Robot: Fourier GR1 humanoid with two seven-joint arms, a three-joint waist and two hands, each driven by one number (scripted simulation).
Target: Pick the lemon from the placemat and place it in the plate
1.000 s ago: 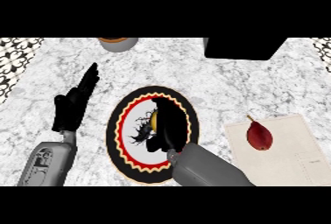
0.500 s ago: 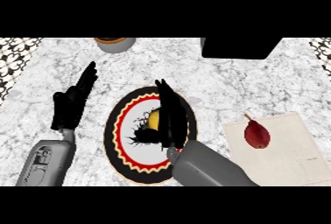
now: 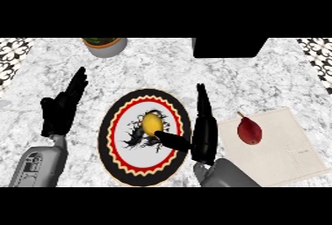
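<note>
You see the yellow oval lemon (image 3: 152, 123) lying uncovered at the centre of the round white plate with the red and black zigzag rim (image 3: 113, 151); a second ago your right hand (image 3: 203, 132) hid it. That hand has now drawn back to the plate's right edge, fingers straight, thumb reaching toward the lemon, holding nothing. Your left hand (image 3: 63, 110) rests open left of the plate as before. The red pointed fruit (image 3: 250, 131) stays on the beige placemat (image 3: 288, 149), right of the plate on the marble desk (image 3: 156, 72).
</note>
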